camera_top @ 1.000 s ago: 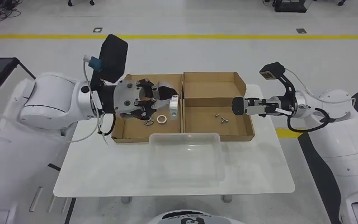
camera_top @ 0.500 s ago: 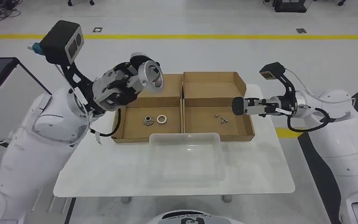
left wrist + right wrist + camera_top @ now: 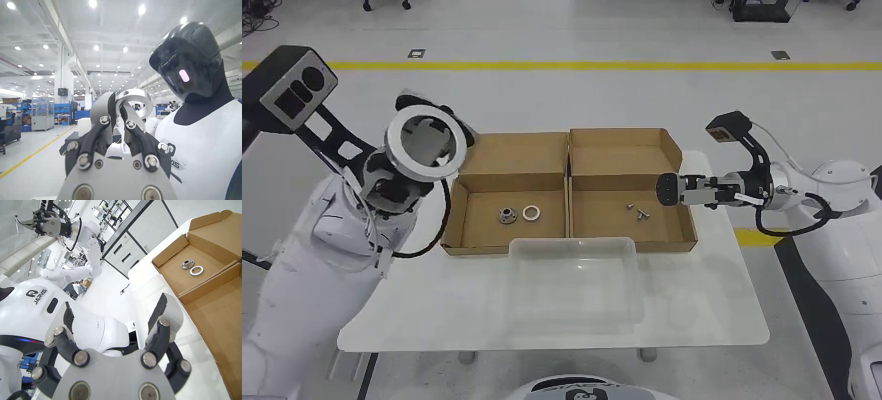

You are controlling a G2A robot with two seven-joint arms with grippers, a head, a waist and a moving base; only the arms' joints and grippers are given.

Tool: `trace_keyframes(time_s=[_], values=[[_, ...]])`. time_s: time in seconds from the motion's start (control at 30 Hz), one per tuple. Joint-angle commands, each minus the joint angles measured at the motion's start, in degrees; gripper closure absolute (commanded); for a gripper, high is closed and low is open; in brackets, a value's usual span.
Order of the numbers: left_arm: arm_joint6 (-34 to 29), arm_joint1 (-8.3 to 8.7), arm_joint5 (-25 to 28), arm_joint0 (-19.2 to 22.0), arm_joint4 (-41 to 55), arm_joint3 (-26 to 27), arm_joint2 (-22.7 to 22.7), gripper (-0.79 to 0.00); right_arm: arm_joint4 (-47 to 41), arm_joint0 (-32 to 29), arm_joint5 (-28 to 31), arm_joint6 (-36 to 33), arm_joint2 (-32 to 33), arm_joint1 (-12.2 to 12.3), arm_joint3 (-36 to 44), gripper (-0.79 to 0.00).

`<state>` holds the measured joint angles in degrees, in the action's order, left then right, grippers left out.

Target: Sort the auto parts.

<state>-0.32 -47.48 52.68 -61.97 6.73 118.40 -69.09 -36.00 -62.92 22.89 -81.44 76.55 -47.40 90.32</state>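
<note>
bright, even light from round white ceiling lamps [image 3: 96, 47]; soft glare on the large silver metal ring [image 3: 147, 108]; faint shadows on the white counter [image 3: 412, 300]; wrist views bend lines near their edges.

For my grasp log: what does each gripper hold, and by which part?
The left gripper pinches a metal ring by its wall, one finger inside the hole. The right gripper is open and empty.

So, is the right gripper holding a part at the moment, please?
No, the right gripper stands open with nothing between its jaws.
</note>
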Motion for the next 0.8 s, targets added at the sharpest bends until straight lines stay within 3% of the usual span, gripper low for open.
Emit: trace_keyframes(time_s=[0.0,0.53,0.77], values=[[0.2,-0.29,0.3,-0.3,-0.2,-0.1,-0.1,0.0,0.0,0.0,0.0,0.0,0.0,0.0,0.0,-0.785],[-12.3,-0.84,-9.7,-1.2,-11.1,1.4,-3.2,0.0,0.0,0.0,0.0,0.0,0.0,0.0,0.0,-0.785],[-8.2,-1.64,-5.6,-2.1,-4.6,1.3,-3.3,0.0,0.0,0.0,0.0,0.0,0.0,0.0,0.0,-0.785]])
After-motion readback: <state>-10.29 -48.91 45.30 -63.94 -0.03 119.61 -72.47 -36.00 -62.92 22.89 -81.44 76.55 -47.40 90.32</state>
